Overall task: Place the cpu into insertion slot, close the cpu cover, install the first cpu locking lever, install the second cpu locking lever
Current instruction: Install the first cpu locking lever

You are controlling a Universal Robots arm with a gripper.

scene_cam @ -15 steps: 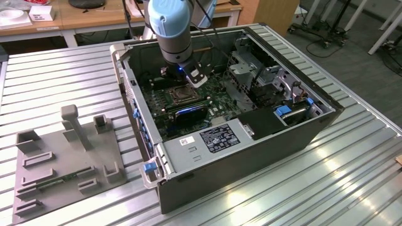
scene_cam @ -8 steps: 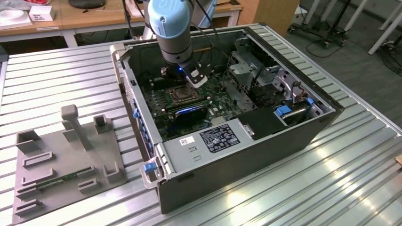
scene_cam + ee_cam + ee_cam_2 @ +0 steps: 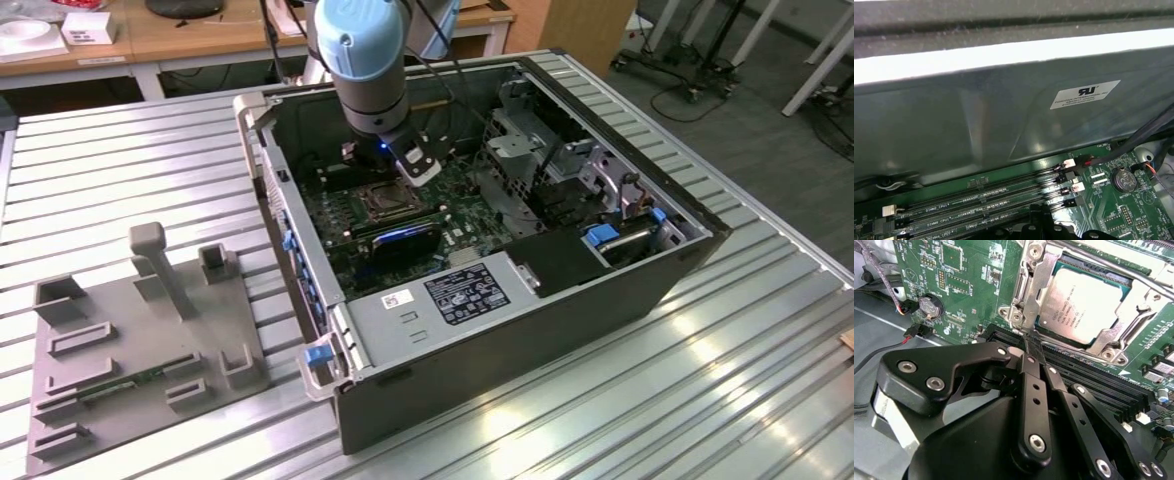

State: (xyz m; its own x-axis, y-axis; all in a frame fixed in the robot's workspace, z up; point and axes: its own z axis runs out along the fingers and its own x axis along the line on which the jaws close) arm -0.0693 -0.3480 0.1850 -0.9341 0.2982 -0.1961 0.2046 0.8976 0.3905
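As the chip already sits in its socket, these notes cover the seated parts and how they would handle.

cpu: the cpu (image 3: 1085, 307), a thin pale square, lies flat inside the insertion slot (image 3: 1134, 287) on the green motherboard (image 3: 974, 285), as seen in the second wrist view.

cpu cover: the silver cpu cover (image 3: 1036, 282) appears folded down around the chip, its window framing the chip's top; whether it is fully latched I cannot tell.

locking levers: a thin metal rod (image 3: 1104, 261) runs along the far side of the socket; its seating is unclear.

gripper: the gripper (image 3: 1030, 347) has its fingers drawn together to a narrow tip with nothing between them, poised just beside the socket's corner, over the black memory slots (image 3: 1089, 375).

exterior view: the arm (image 3: 363, 60) reaches down into the open computer case (image 3: 534, 330).

handling, judged: chip light, stiff, fragile; grip by edges only. Cover is thin springy sheet; push on the frame, never the window. Levers are stiff wire, slippery; press near the free end.
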